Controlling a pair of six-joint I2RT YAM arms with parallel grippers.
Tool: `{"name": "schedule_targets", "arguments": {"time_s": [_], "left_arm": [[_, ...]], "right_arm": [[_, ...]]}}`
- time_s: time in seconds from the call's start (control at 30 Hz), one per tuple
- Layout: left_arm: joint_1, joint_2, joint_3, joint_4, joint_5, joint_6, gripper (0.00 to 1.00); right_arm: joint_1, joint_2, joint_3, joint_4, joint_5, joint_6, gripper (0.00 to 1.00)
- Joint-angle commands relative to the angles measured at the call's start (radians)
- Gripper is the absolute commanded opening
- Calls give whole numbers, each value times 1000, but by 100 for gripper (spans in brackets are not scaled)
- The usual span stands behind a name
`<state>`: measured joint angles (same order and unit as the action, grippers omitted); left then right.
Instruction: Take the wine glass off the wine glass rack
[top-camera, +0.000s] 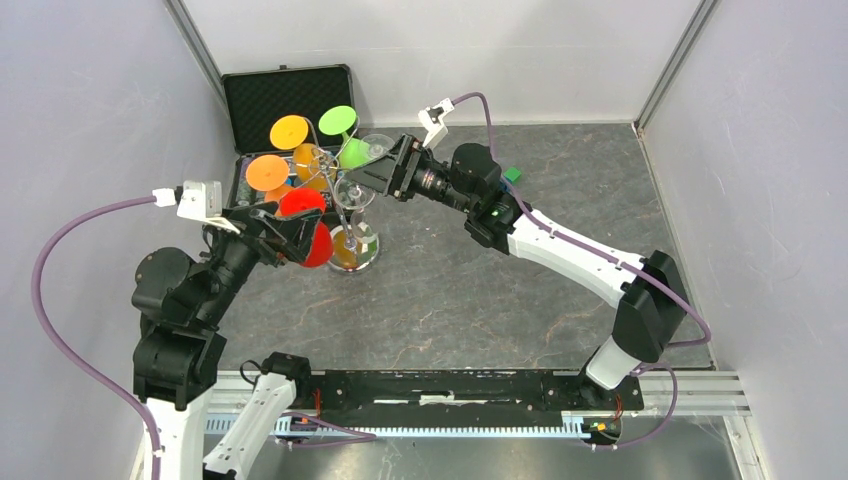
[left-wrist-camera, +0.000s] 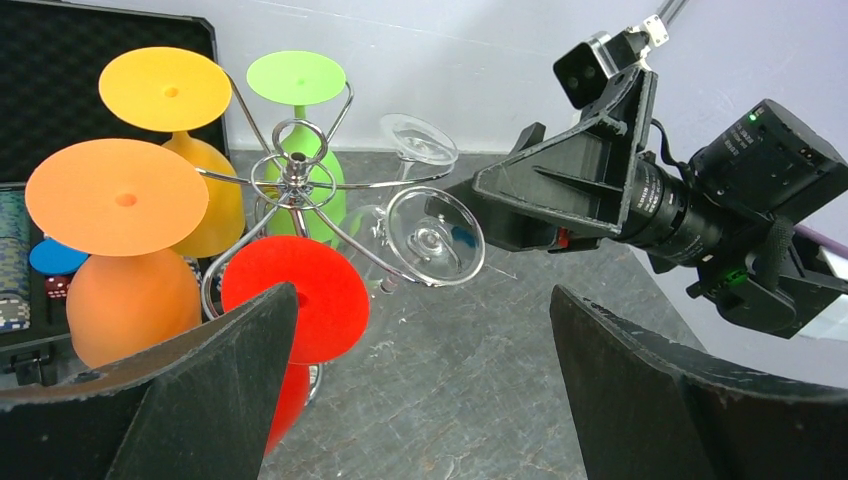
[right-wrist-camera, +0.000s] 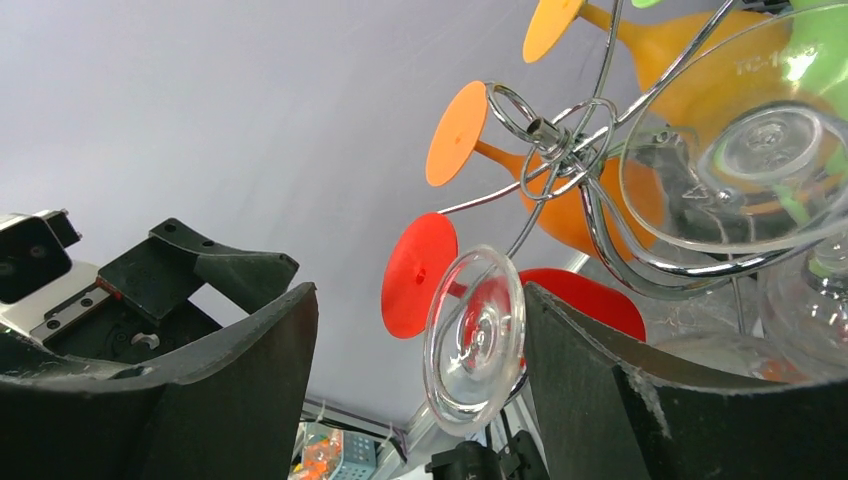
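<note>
Right gripper (right-wrist-camera: 418, 300), jaws wide, seems to straddle the clear wine glass (right-wrist-camera: 475, 340) at its foot; next it must close and slide it off the wine glass rack (right-wrist-camera: 548, 130).

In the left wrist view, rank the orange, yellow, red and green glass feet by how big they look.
1. orange foot
2. red foot
3. yellow foot
4. green foot
Nearness to the camera likely drives this; true sizes may match.
</note>
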<state>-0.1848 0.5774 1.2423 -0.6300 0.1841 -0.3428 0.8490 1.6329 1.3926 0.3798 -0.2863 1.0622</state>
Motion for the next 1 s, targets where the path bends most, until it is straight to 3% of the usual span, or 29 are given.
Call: {"name": "schedule_targets", "arguments": {"time_s": [0.0, 0.03, 0.07, 0.1, 0.33, 0.4, 0.6, 0.97], "left_arm": [[-1, -10, -12, 16, -18, 44, 100], [-2, -11, -13, 15, -19, 44, 100], [-2, -11, -15, 16, -21, 45, 100], [-2, -12, -16, 15, -23, 45, 100], [-4, -15, -19, 15, -27, 45, 100], [-4, -14, -20, 15, -28, 44, 100], [-4, -14, -18, 15, -29, 44, 100], [-4, -8, -17, 15, -31, 44, 100]], "right_arm": [[4, -3, 62, -164, 7, 5, 78], [4, -4, 61, -537, 329, 5, 78], [3, -4, 57, -546, 386, 154, 89], [5, -4, 53, -548, 385, 173, 35], [5, -24, 14, -544, 390, 170, 21], [4, -32, 6, -521, 392, 168, 23], [4, -40, 42, -492, 394, 137, 46], [5, -157, -21, -495, 525, 78, 60]]}}
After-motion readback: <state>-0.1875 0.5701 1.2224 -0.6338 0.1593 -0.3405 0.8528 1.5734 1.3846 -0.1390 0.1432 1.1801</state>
